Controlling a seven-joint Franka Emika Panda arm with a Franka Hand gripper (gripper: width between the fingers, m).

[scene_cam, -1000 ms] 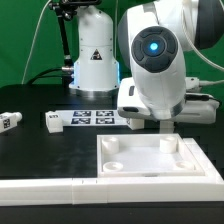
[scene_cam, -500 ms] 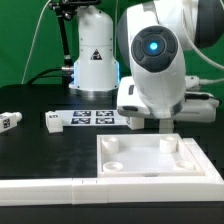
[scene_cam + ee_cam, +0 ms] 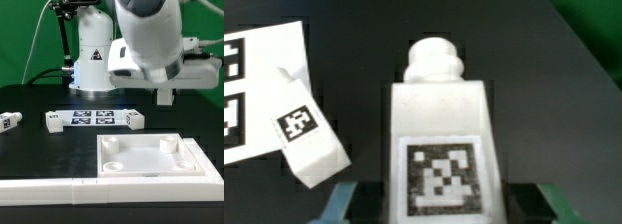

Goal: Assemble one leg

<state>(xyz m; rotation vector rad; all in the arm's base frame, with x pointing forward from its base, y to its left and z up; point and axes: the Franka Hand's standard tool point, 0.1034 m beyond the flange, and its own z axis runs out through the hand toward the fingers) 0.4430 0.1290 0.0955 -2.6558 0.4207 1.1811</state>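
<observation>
Wrist view, leg [image 3: 441,110] pinched between the gripper [image 3: 441,197] fingers, tag turned to camera, marker board [image 3: 256,90] laid on black table [image 3: 535,50], tray [image 3: 150,168] set at the exterior view's near right.

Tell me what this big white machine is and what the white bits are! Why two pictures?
The big white machine is a robot arm. It builds furniture from loose parts. One picture comes from a camera standing off the arm. The other comes from a camera on its wrist, looking past its fingers. Between them is the leg, a small white post with a black-and-white tag; the arm seems to be holding it above the black table. On the table lie a square white tray, the marker board and another small tagged piece.
</observation>
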